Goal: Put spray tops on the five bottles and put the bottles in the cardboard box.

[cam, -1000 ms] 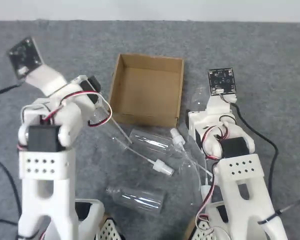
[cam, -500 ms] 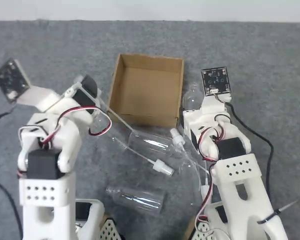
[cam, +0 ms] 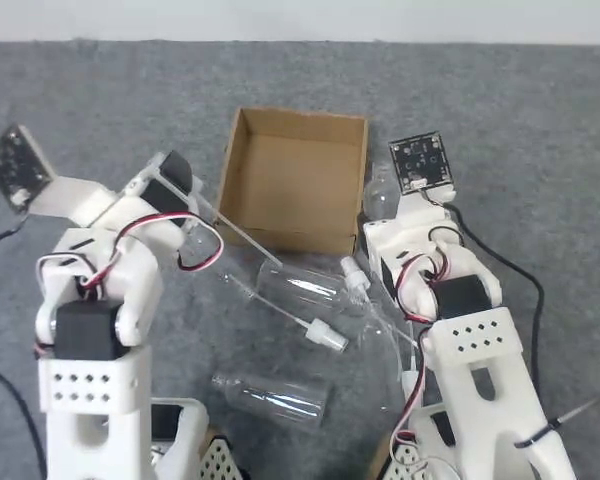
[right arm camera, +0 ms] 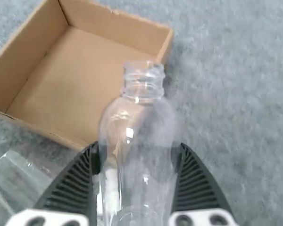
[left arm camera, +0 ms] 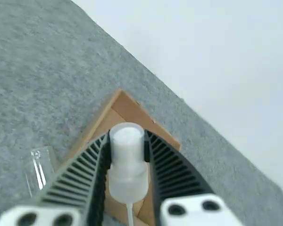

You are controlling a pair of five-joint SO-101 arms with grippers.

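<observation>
My left gripper (left arm camera: 126, 139) is shut on a white spray top (left arm camera: 127, 165), held up with the cardboard box (left arm camera: 132, 109) beyond it. The top's thin tube (cam: 230, 230) slants down toward the box's near left corner. My right gripper (right arm camera: 137, 153) is shut on a clear bottle (right arm camera: 137, 127) whose open neck points past the box's right side. In the high view that bottle (cam: 378, 195) hangs beside the right wall of the box (cam: 292, 238). Four more clear bottles (cam: 300, 285) (cam: 275, 395) (cam: 382, 350) lie on the carpet in front of the box.
Three loose spray tops (cam: 330, 335) (cam: 355, 272) lie among the fallen bottles between the arm bases. One of those bottles (left arm camera: 37, 167) shows low in the left wrist view. Grey carpet stretches behind and to both sides of the box.
The left arm has swung its wrist outward to the left, lifting the spray top so its tube trails toward the box. The right arm has shifted the bottle left, closer to the box's right wall.
</observation>
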